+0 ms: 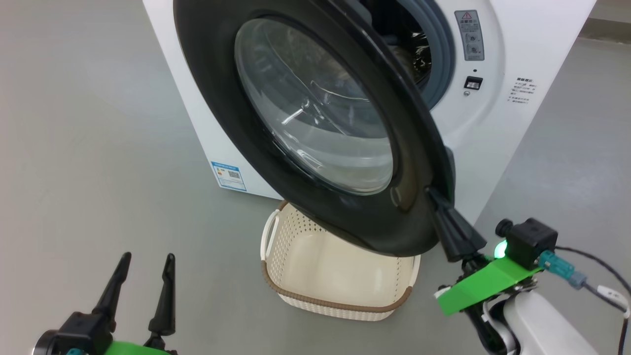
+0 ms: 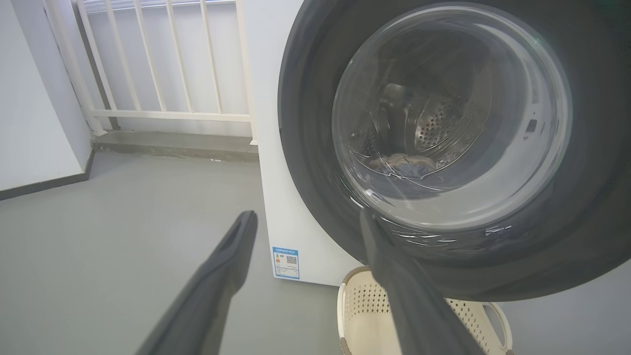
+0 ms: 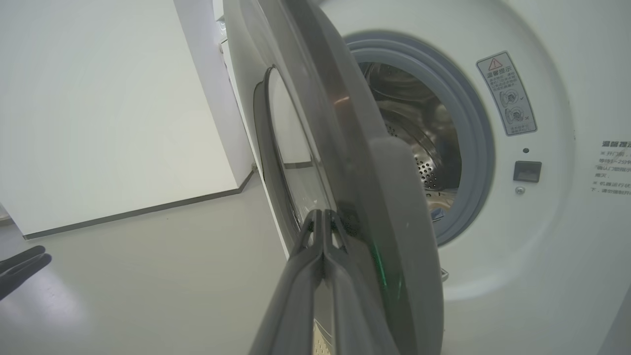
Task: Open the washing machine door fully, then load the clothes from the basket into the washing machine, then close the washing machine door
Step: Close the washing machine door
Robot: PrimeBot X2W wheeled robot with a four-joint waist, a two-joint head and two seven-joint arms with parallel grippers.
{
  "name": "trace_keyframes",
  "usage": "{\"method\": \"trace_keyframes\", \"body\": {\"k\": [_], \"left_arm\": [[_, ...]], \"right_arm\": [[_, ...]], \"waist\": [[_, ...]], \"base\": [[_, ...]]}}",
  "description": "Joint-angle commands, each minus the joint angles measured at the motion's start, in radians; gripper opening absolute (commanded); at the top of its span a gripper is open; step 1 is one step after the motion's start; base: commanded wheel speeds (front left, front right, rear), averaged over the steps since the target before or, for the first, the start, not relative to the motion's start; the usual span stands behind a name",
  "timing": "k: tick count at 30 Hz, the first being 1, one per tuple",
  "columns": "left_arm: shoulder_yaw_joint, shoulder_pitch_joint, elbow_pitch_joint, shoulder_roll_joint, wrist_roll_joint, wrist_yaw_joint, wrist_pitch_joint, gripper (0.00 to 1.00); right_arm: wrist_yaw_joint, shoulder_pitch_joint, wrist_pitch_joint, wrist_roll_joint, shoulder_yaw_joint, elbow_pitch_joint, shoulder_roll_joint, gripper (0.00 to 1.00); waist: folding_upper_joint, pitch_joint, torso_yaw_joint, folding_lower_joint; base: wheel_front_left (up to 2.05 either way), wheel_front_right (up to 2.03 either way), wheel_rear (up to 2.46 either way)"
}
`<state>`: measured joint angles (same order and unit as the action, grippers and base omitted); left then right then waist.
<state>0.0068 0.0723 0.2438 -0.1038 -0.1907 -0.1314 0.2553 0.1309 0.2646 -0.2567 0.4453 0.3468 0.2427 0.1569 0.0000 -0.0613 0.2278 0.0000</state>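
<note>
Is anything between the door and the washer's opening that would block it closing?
Nothing visible in the gap between the washing machine door and the grey seal. The basket sits on the floor below the door's rim, and the shut right hand is at the door's edge.

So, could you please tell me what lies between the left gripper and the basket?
Nothing but bare grey floor. In the head view, the open left gripper and the basket stand apart, with just that stretch of floor between them.
</note>
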Motion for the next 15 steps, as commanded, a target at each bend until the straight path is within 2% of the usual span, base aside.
{"method": "trace_keyframes", "body": {"k": [1, 8, 15], "left_arm": [[0.028, 0.011, -0.034, -0.009, 0.010, 0.001, 0.006, 1.00], [0.012, 0.025, -0.046, -0.002, 0.008, 0.001, 0.006, 1.00], [0.003, 0.043, -0.062, 0.008, 0.008, 0.001, 0.006, 1.00]], "right_arm": [[0.000, 0.048, -0.005, 0.012, -0.003, -0.013, 0.010, 0.00], [0.000, 0.106, -0.005, 0.000, -0.019, 0.022, 0.034, 0.00], [0.000, 0.176, -0.005, -0.003, -0.079, 0.053, 0.054, 0.00]], "waist": [[0.0000, -0.003, 0.002, 0.0000], [0.0000, -0.032, 0.020, 0.0000], [0.0000, -0.080, 0.040, 0.0000]], "base": [[0.00, 0.00, 0.00], [0.00, 0.00, 0.00], [0.00, 0.00, 0.00]]}}
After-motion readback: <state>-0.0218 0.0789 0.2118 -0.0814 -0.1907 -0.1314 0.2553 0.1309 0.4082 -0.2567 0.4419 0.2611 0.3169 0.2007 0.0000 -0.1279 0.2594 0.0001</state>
